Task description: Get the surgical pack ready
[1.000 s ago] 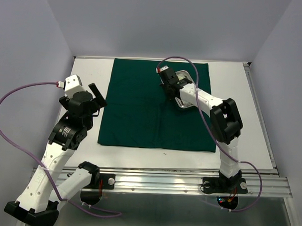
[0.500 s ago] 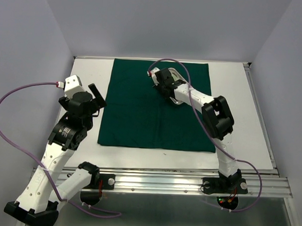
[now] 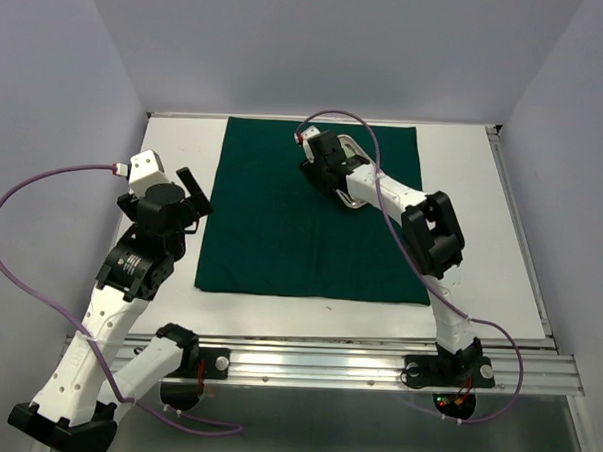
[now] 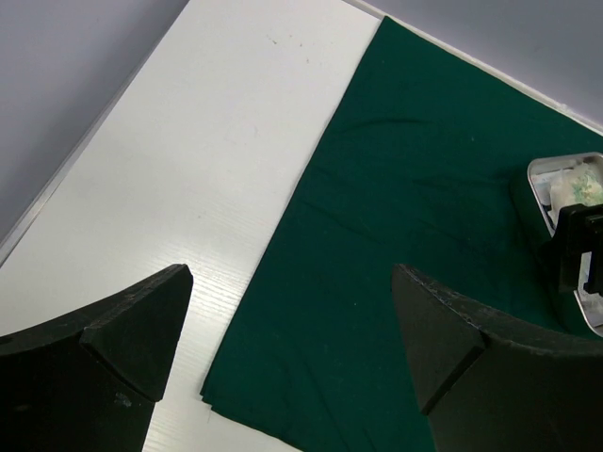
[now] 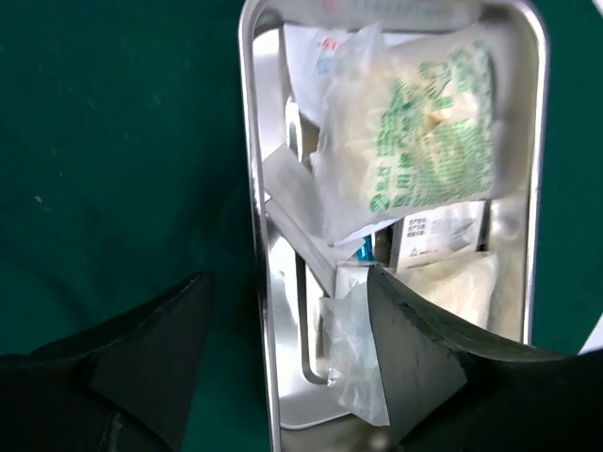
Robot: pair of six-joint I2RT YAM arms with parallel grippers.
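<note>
The dark green drape (image 3: pixel 301 226) lies flat over the middle of the white bench (image 3: pixel 175 150). It is roughly square, with clean straight edges and only faint creases, and a strip of bare bench shows on both sides. In the overhead view the small steel tray (image 3: pixel 356 201) sits on the cloth's upper right part, just above frame centre, mostly hidden under my right arm. My right wrist camera shows the tray (image 5: pixel 251 188) better. It is a shiny rectangle with rounded corners, running top to bottom through the frame and packed full. A crinkled clear packet of white gauze with green print (image 5: pixel 415 132) fills the top. A second clear-wrapped packet (image 5: pixel 363 363) lies at the bottom, with a small printed sachet (image 5: pixel 438 235) between them. A steel instrument (image 5: pixel 300 226) runs underneath them along the left wall, but I cannot tell whether it is scissors or forceps. My right gripper (image 5: pixel 287 282) hangs at the bottom of that frame with its fingers apart. One is over the cloth and the other over the tray's inside, with the left rim between them, and they are clamped on nothing. My left gripper (image 4: pixel 292 273) is spread wide and empty over the drape's left edge, well apart from the tray.
</note>
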